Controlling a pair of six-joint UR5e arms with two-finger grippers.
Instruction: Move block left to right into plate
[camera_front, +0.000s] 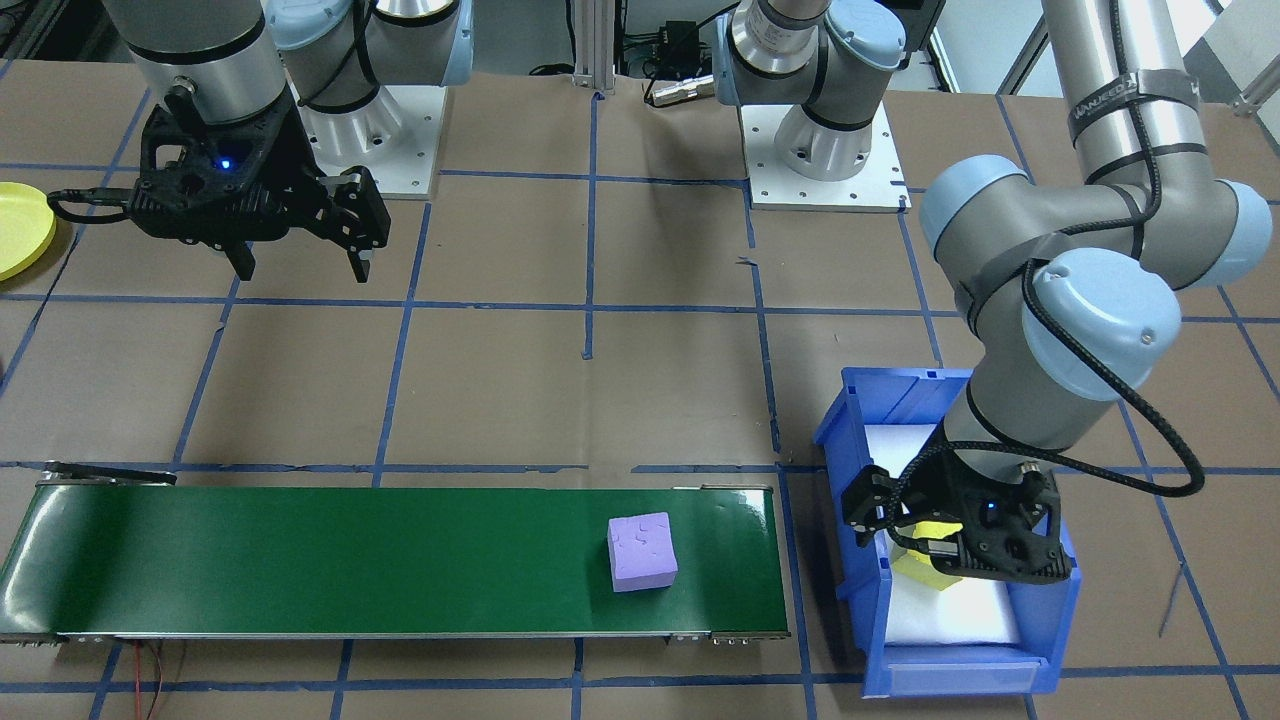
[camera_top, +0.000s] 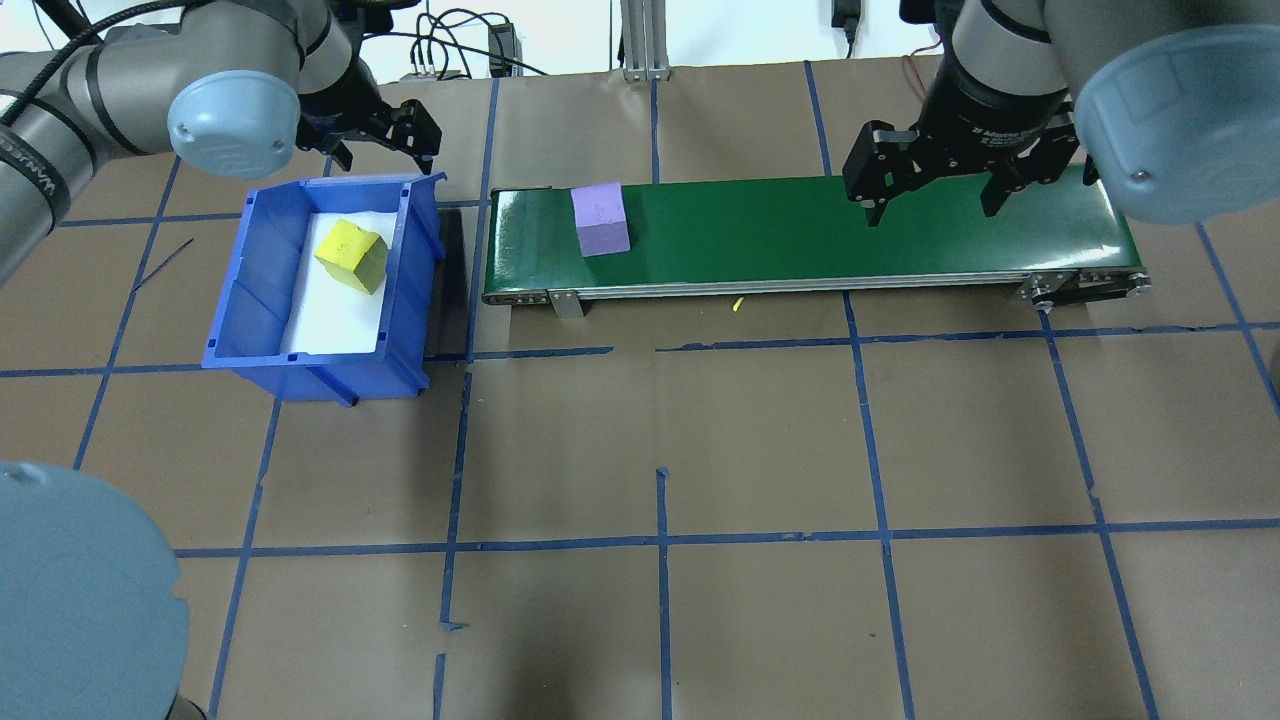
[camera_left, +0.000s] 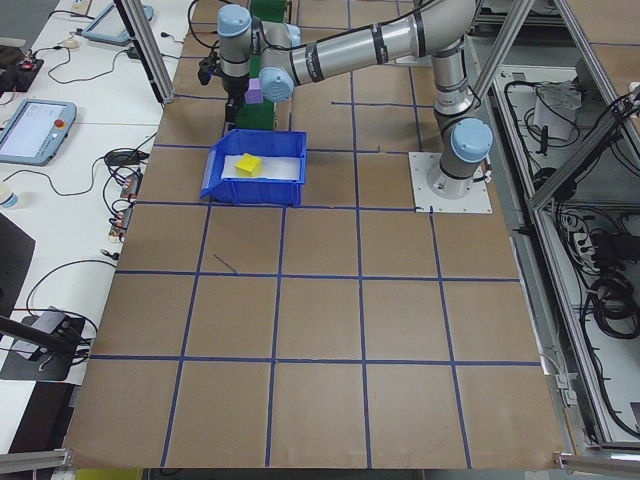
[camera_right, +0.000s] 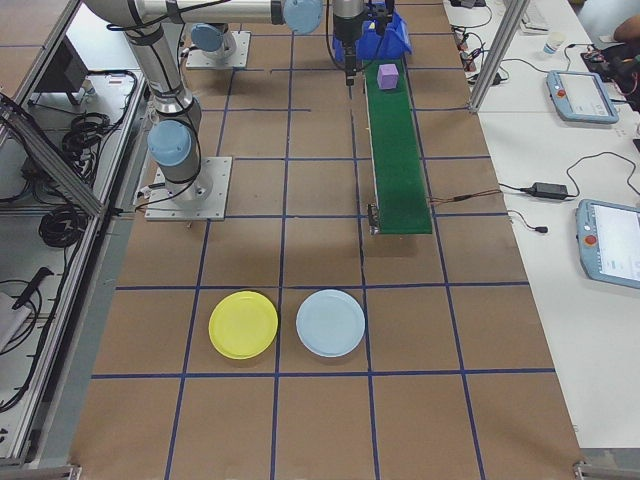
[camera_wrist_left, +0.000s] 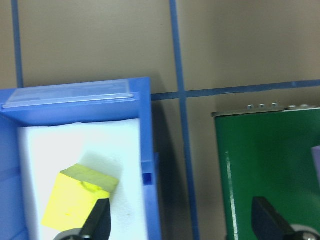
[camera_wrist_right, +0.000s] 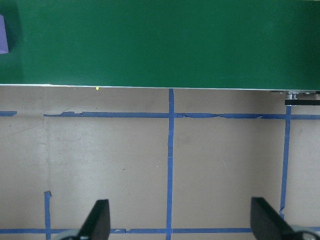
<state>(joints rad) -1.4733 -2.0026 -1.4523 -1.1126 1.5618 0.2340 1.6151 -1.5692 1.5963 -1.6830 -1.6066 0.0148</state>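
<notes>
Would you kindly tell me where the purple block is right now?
In the overhead view, the purple block sits on the green conveyor belt, near its left end, beside the blue bin; neither tool touches it.

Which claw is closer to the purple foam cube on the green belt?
Left. The left claw hangs by the blue plastic bin, just beyond the purple foam cube's belt end; the right claw hovers farther along.

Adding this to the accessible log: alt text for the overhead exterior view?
A purple foam cube sits near the left end of a long green conveyor belt. Beside it, a yellow cube lies in a blue plastic bin. Both tools hover open and empty.
</notes>
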